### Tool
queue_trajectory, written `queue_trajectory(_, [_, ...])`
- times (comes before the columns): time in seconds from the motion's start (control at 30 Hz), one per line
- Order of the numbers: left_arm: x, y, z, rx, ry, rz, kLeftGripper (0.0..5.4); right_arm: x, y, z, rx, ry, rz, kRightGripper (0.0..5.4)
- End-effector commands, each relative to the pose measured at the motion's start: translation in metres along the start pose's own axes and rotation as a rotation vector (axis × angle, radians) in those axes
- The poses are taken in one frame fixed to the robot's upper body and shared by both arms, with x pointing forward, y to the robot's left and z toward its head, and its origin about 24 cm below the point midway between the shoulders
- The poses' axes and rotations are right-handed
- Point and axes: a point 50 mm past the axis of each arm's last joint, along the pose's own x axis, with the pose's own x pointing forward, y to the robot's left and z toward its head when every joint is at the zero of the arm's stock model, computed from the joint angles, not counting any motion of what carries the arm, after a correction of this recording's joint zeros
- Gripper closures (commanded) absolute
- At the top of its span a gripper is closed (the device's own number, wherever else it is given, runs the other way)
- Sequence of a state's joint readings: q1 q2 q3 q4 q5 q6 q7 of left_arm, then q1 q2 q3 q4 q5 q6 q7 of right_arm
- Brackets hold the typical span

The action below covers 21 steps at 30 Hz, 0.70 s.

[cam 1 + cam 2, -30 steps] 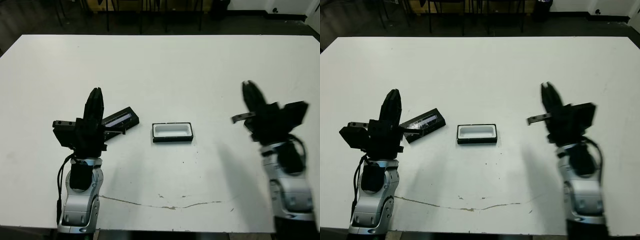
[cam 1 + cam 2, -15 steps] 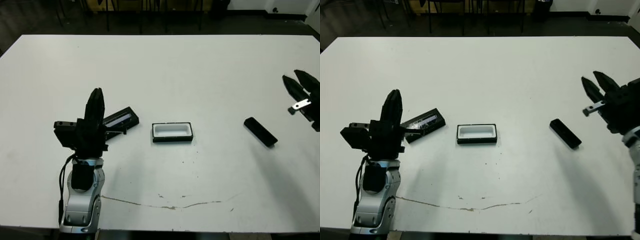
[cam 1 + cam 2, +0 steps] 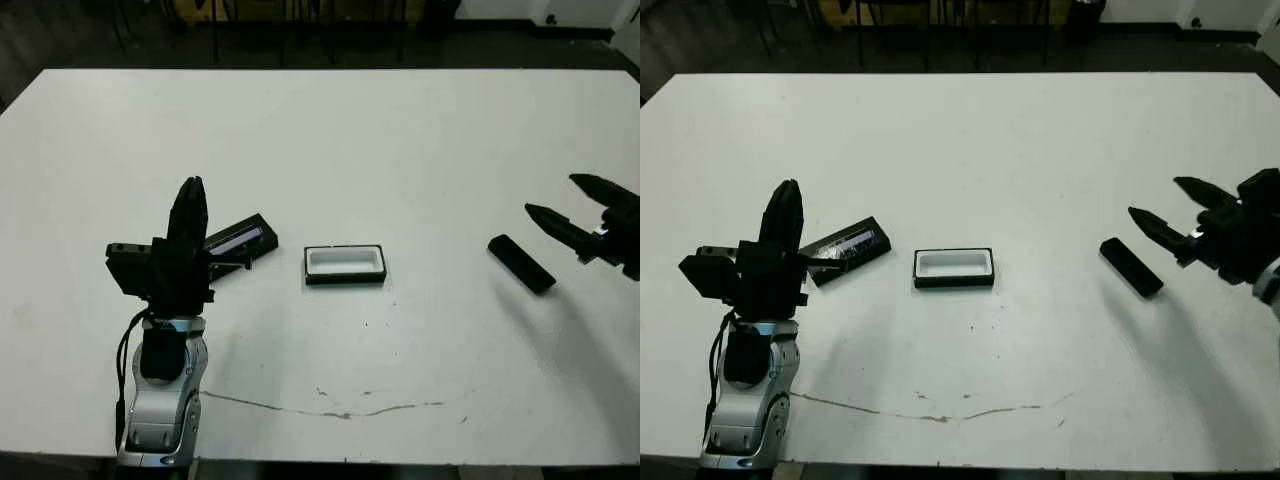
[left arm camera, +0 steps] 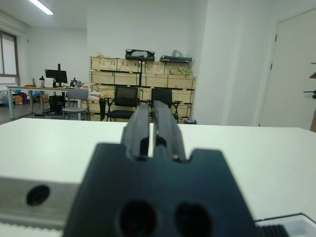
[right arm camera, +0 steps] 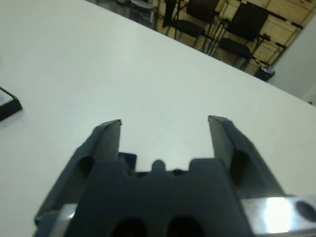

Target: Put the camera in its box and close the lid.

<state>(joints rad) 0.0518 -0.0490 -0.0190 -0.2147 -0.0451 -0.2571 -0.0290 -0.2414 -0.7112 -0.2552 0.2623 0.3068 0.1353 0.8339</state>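
On the white table [image 3: 330,150], your right gripper [image 3: 560,205] hung with its fingers spread wide and empty, just beside the camera [image 3: 520,264], which lay flat to the right of the table's centre. The open box [image 3: 345,264] sat at the centre, and the lid [image 3: 238,240] lay to its left. Your left gripper [image 3: 190,205] stood beside the lid, fingers pressed together, holding nothing.

Head cameras look down on the table [image 3: 330,130]; wrist cameras skim low across it.
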Motion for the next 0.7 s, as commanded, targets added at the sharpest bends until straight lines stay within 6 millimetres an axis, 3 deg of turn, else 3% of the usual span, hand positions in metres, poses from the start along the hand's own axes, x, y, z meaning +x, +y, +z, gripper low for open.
queue_trajectory(0.03, [-0.005, 0.003, -0.005, 0.006, 0.042, 0.001, 5.4, -0.002, -0.003, -0.008, 0.002, 0.028, -0.002, 0.87])
queue_trajectory(0.2, [-0.005, 0.003, -0.005, 0.005, 0.046, 0.002, 5.4, -0.001, -0.003, -0.014, 0.001, 0.056, -0.009, 0.02])
queue_trajectory(0.7, [-0.005, 0.002, -0.005, 0.008, 0.042, -0.011, 5.4, 0.005, 0.014, -0.028, 0.059, 0.106, 0.032, 0.02])
